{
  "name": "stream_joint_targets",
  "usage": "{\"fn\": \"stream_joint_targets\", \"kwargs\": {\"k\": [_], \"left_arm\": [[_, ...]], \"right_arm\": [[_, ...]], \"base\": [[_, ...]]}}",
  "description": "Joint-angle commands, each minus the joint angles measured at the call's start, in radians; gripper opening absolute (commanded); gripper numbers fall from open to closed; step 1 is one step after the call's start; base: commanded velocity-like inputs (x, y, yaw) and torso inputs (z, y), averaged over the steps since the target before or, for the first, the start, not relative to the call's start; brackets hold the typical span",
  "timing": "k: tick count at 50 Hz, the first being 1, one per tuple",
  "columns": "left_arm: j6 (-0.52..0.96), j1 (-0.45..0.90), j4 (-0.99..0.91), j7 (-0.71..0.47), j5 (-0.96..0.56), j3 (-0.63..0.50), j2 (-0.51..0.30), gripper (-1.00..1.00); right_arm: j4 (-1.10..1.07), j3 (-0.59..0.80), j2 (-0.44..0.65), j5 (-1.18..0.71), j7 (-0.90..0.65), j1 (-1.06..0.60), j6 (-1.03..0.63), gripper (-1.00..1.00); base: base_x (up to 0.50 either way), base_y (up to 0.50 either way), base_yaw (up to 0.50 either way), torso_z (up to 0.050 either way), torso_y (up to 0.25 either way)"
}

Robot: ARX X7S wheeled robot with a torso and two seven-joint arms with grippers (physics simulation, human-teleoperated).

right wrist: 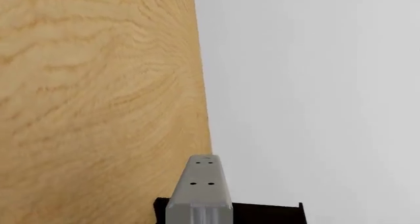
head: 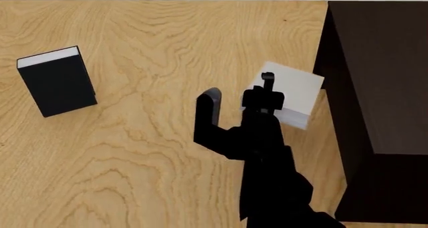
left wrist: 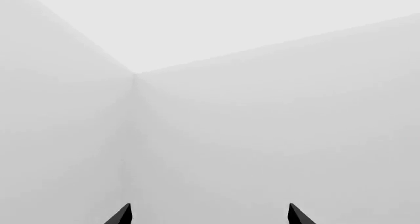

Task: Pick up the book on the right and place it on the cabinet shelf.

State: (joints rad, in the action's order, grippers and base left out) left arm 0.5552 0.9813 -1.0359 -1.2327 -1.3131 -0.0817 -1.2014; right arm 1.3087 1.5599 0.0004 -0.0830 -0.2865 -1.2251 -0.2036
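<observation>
From the head view, my right arm covers the near-left part of the light grey book point(head: 294, 90). The dark cabinet point(head: 381, 87) is cut off by the right edge, so I cannot see its shelf. In the left wrist view, only two finger tips of the left end effector point(left wrist: 208, 215) enter the picture. In the right wrist view, one finger point(right wrist: 202, 192) shows; I cannot tell its opening.

One grey end effector finger point(right wrist: 200, 192) over the edge between wooden table point(right wrist: 98, 101) and pale grey surface point(right wrist: 315, 96).
</observation>
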Motion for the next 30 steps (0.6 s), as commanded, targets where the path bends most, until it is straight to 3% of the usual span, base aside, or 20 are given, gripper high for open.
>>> {"fn": "stream_joint_targets", "kwargs": {"k": [1,30], "left_arm": [[-0.015,-0.002,0.003,0.0,0.015,-0.019,-0.003,1.0],[-0.033,0.004,0.011,0.002,0.034,-0.048,-0.009,1.0]], "right_arm": [[0.0,0.001,0.002,0.08,-0.033,-0.012,-0.081,-1.0],[0.0,-0.03,0.025,0.082,-0.016,0.008,-0.154,-1.0]], "base": [[0.0,0.0,0.0,0.0,0.011],[0.0,0.0,0.0,0.0,0.001]]}}
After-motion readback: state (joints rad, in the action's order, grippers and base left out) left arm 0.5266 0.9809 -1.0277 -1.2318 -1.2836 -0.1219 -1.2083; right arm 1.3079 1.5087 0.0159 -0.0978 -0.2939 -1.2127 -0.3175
